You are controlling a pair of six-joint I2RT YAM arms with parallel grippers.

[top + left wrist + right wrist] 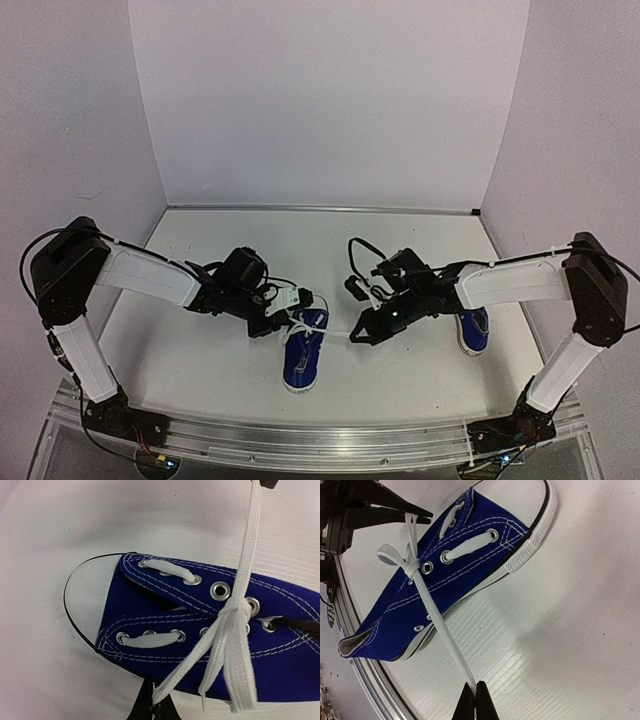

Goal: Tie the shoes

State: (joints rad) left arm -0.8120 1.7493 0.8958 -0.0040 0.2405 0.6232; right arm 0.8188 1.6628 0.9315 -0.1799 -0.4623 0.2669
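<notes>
One blue shoe point(300, 360) with a white toe cap lies on the table between my arms, heel toward the near edge. Its white laces cross in a first knot point(235, 607) over the tongue. My left gripper point(152, 702) is shut on one lace strand beside the shoe's sole point(125, 672). My right gripper point(476, 694) is shut on the other lace strand point(445, 635), which runs taut from the knot. In the top view the left gripper point(287, 322) and right gripper point(356, 336) flank the shoe. The second blue shoe point(473, 332) lies to the right, partly hidden under the right arm.
A metal rail point(300, 440) runs along the table's near edge and shows close to the shoe's heel in the right wrist view. White walls enclose the table on three sides. A loose lace loop point(240, 680) hangs over the shoe's side.
</notes>
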